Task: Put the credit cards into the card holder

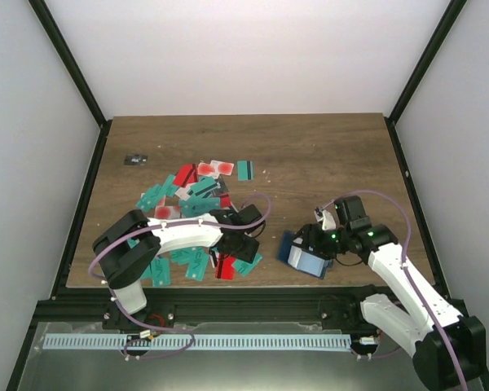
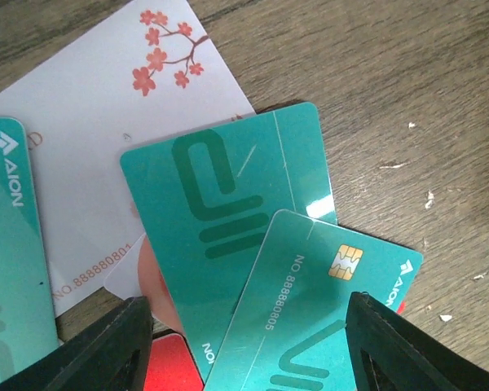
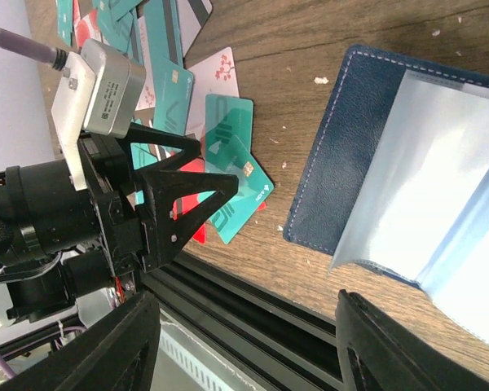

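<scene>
Teal chip card (image 2: 326, 301): lies uppermost at the near edge of the scattered credit cards (image 1: 197, 189), overlapping another teal card (image 2: 220, 220) and a red card; being on top, it looks the easiest one to lift
Left gripper (image 2: 246, 338): hangs low over that chip card, jaws apart, one finger to each side of it and nothing pinched; I'd guess it is lined up to close on the card's edges
Card holder (image 3: 350, 138): sits on the table (image 1: 326, 155) to the right of the pile, near the front edge and apart from the cards; the navy cover is spread open with the pale clear sleeve (image 3: 424, 179) showing, so a pocket is on offer
Right gripper (image 3: 244, 305): well above the table beside the holder, jaws apart; the sleeve lies clear of both fingers; it hovers there empty, not keeping the holder open or steady
Progress: no card shows inside the sleeve from where I stand, so the job looks barely started (the small dark thing (image 1: 135, 159) at the back left has no part in it)
Risk: thin cards lying flat on wood give little to grab, and the neighbours underneath may drag along
</scene>
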